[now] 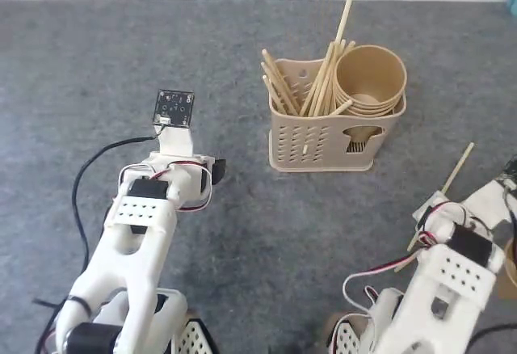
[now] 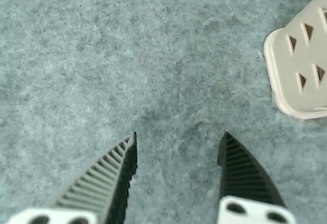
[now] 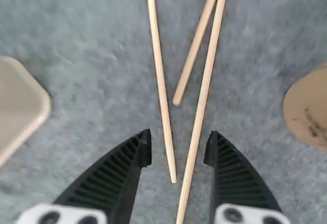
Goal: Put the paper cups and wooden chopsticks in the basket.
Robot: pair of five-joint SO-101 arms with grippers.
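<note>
The left end effector (image 2: 180, 136) hangs wide open and empty over the grey worktop (image 1: 97, 47), near the basket (image 1: 323, 140). The basket holds stacked cups (image 1: 371, 79) and chopsticks (image 1: 321, 79). The right end effector (image 3: 179, 132) (open, gripping nothing) hangs over loose chopsticks (image 3: 158, 70) lying on the worktop.

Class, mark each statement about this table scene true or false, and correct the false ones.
1. The basket holds stacked paper cups. True.
2. The left gripper grips a chopstick. False: it is open and holds nothing.
3. Three loose chopsticks lie outside the basket by the right gripper. True.
4. The basket lies tipped on its side. False: it stands upright.
5. The right gripper is shut. False: it is open.
</note>
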